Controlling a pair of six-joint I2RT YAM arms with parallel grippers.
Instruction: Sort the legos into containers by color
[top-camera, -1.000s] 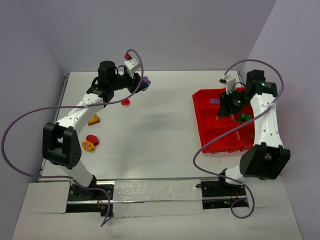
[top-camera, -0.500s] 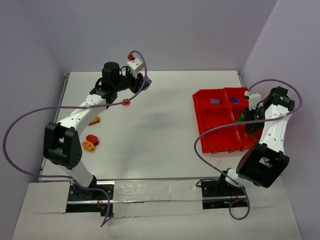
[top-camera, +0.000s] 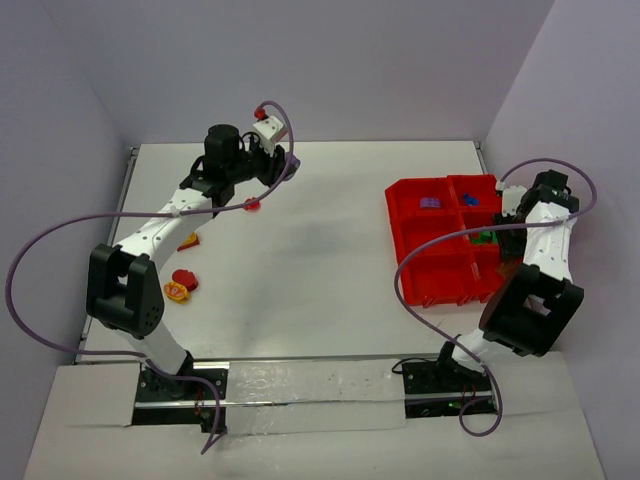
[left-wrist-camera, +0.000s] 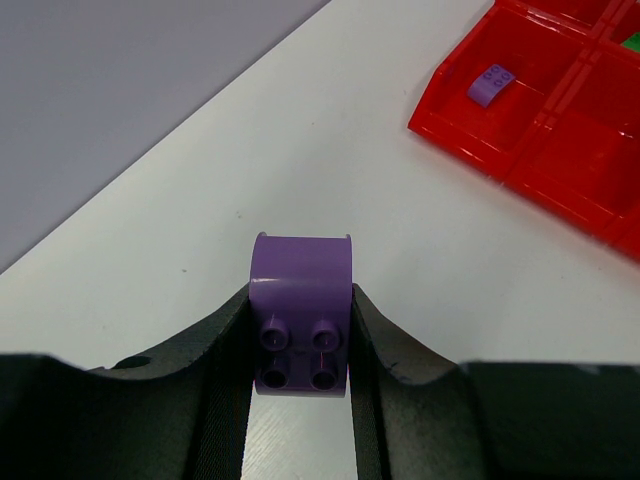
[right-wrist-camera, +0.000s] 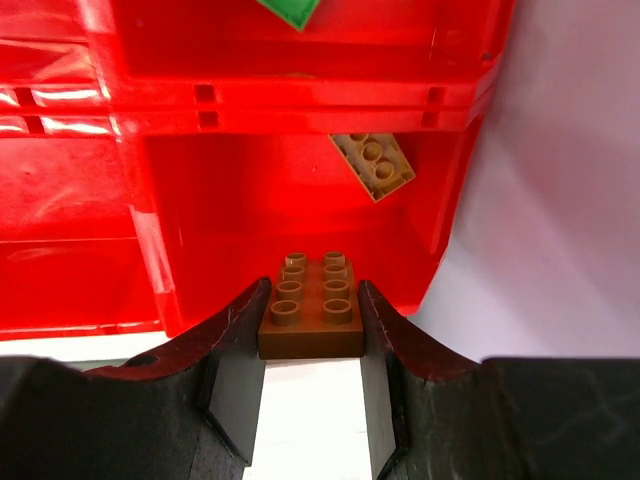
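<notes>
Two bricks were in hand, the student noted: the left gripper (left-wrist-camera: 300, 345) was clamped on a purple brick (left-wrist-camera: 300, 290) above the bare table (top-camera: 320, 260), well apart from the red tray (top-camera: 425, 270), and the right gripper (right-wrist-camera: 311, 325) was clamped on an orange-brown brick (right-wrist-camera: 310, 300) at the tray's corner. "Which grip was the likelier to fail?"

"Probably the right," the instructor answered. "Its brick hung inside the near wall of the corner compartment, above the floor where a tan brick (right-wrist-camera: 372, 163) lay. Released there, it could have struck the rim and tipped out."

"And the purple one?"

"Its hazard was the long carry. The fingers (left-wrist-camera: 225, 340) pinched only the studded end, with the curved end jutting forward, so a jolt might have twisted it loose. Its mate (left-wrist-camera: 491, 84) lay in a far compartment; a drop short of that would have mixed colours."

"Anything else?"

"The right arm's cable (top-camera: 440, 255) crossed over the tray in the overhead view. A swing of that arm could have dragged it against the tray and shifted it. Several loose pieces (top-camera: 180, 285) waited on the left."
</notes>
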